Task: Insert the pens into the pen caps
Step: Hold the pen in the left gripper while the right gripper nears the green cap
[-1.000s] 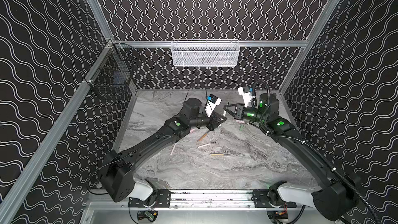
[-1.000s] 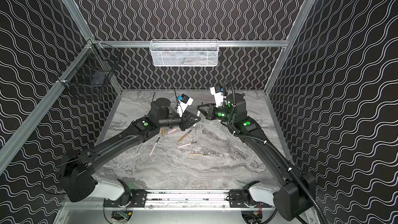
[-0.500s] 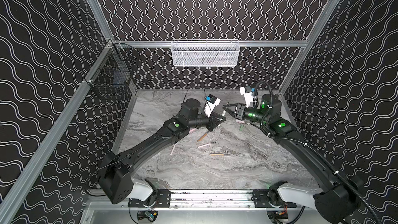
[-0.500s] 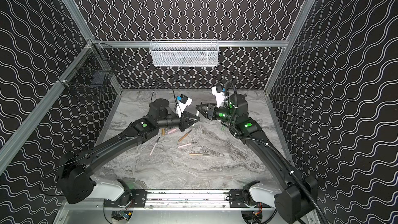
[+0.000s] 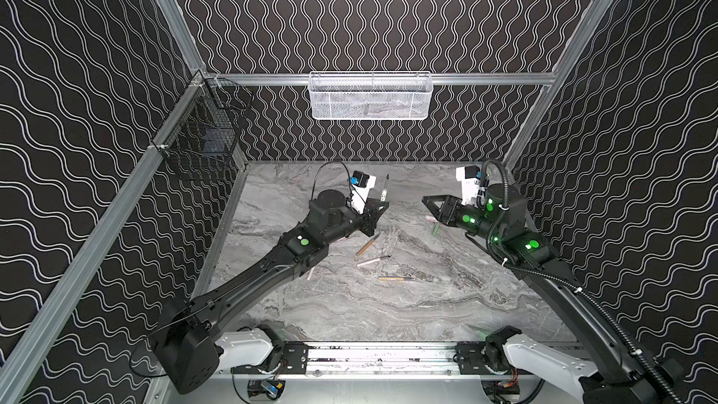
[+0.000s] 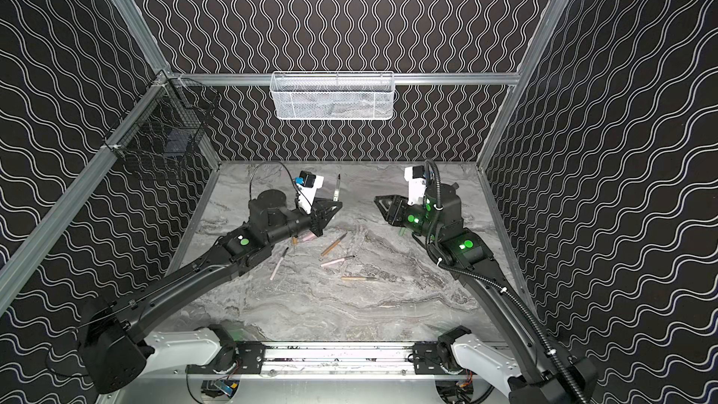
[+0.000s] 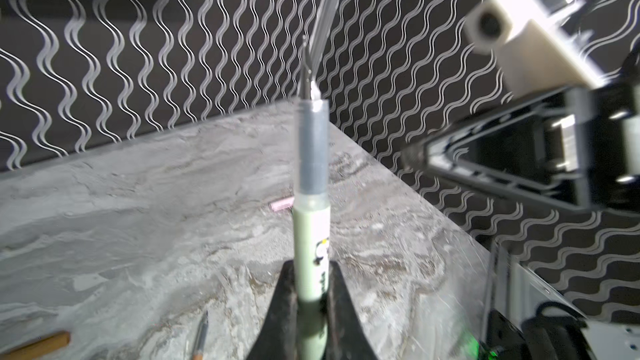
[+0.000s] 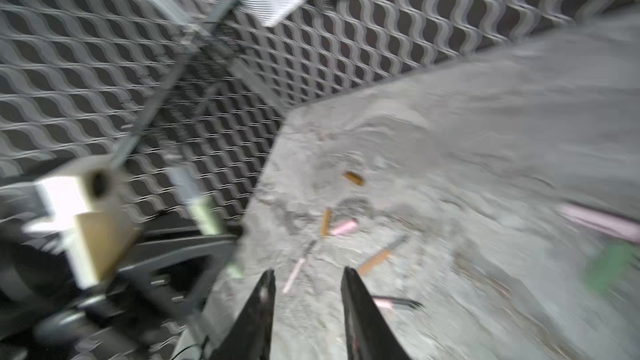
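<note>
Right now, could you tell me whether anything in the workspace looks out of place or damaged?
Nothing looks damaged or spilled. Only the green pen stands out: it sits upright, tip up and uncapped, clamped in the left gripper, while the right gripper is open and empty.

It's a robotics lab test cell: black wavy-patterned walls (image 5: 388, 13) box in a marble-look tabletop (image 5: 349, 305). Aluminium framing (image 5: 485, 78) runs along the edges, with a white mesh basket (image 5: 369, 97) and a black wire basket (image 5: 202, 137) hanging off it. The left arm (image 5: 272, 270) and right arm (image 5: 544, 262) rise from a front rail (image 5: 380, 353).
</note>
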Motion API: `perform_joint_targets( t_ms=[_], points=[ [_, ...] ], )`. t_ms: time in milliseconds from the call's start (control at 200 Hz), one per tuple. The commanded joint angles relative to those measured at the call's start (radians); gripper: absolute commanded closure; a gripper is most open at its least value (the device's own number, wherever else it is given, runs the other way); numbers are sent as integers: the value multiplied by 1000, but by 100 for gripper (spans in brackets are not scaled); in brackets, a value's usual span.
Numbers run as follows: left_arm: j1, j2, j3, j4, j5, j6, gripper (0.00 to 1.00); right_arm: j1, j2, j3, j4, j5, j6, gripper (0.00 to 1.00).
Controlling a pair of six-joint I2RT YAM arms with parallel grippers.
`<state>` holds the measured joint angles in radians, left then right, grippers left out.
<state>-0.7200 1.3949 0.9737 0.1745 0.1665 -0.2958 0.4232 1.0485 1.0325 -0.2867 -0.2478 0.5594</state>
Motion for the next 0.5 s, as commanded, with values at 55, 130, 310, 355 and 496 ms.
perform_joint_targets(
  t_ms=[55, 130, 310, 355, 496],
  points=[
    [0, -29, -62, 205, -59, 15, 100, -42, 92, -27, -152, 136, -90, 64],
    [1, -33, -70, 225, -36, 1, 100, -98, 156, -59, -133, 120, -81, 67],
    [-1, 2, -30, 196, 100, -44, 100, -218, 395, 27, -204, 130, -104, 79],
    [-4, 8, -35, 212, 120, -50, 100, -235, 463, 64, -239, 140, -107, 83],
    [-28, 14, -29, 195, 126, -18, 100, -247, 570, 144, -296, 154, -107, 84]
  ],
)
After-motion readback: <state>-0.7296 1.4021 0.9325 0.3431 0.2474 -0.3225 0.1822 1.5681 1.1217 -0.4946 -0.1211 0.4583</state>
